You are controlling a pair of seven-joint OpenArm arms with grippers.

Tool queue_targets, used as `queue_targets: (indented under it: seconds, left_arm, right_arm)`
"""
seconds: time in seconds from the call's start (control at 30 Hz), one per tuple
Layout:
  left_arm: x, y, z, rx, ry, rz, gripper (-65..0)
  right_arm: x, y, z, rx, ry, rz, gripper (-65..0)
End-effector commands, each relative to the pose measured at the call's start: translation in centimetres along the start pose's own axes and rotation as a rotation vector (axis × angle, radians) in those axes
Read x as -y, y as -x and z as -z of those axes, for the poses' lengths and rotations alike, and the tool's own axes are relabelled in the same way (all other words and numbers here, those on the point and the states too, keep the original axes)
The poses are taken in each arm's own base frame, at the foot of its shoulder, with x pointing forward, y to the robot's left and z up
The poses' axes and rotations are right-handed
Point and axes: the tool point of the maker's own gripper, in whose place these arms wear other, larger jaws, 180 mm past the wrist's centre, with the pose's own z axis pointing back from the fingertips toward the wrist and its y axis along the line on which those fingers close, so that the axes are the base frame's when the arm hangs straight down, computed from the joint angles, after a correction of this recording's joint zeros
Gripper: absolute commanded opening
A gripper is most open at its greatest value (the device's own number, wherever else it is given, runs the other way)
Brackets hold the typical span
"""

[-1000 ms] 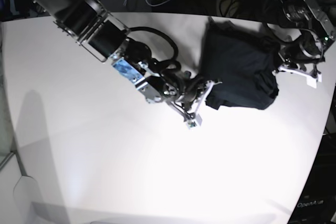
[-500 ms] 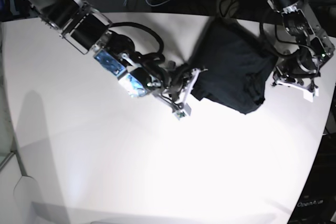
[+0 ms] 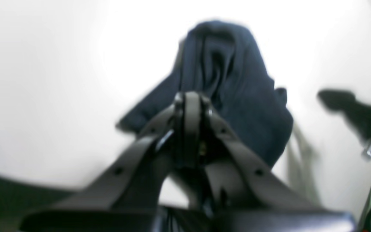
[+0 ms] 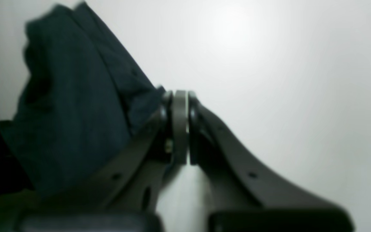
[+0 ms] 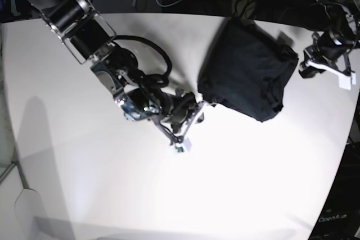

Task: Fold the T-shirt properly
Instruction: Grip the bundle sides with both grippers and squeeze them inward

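Black T-shirt (image 5: 246, 68), bunched in a rough fold, lies on the white table (image 5: 112, 184) toward its far side in the base view, between both arms. Right gripper (image 5: 188, 125): jaws pressed together, tip at the shirt's near corner, contact unclear. Left gripper (image 5: 329, 71): beside the opposite edge. Left wrist view, blurred: fingers (image 3: 190, 106) closed flat, nothing visibly pinched, cloth just beyond. Right wrist view: fingers (image 4: 180, 106) closed, fabric edge alongside.
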Motion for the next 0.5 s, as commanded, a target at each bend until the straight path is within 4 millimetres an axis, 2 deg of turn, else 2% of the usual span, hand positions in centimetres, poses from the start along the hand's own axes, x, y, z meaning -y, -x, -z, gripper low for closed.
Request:
queue_targets:
  seconds: [0.0, 0.13, 0.33, 0.47]
  left_arm:
    - [0.0, -0.3, -0.6, 0.019, 0.007, 0.007, -65.0]
    - [-0.6, 1.2, -0.7, -0.012, -0.007, -0.011, -65.0]
    - [-1.4, 4.5, -0.4, -0.076, -0.066, -0.038, -65.0]
    - [-1.5, 5.4, -0.2, -0.091, -0.088, -0.045, -65.0]
  right_arm:
    - [-0.5, -2.1, -0.1, 0.053, -0.011, -0.011, -65.0]
    - [-0.1, -2.3, 1.6, 0.046, 0.008, 0.017, -65.0]
    - [-0.7, -1.5, 2.9, 0.026, 0.006, 0.048, -65.0]
    - [0.7, -2.0, 3.6, 0.052, 0.042, 0.063, -65.0]
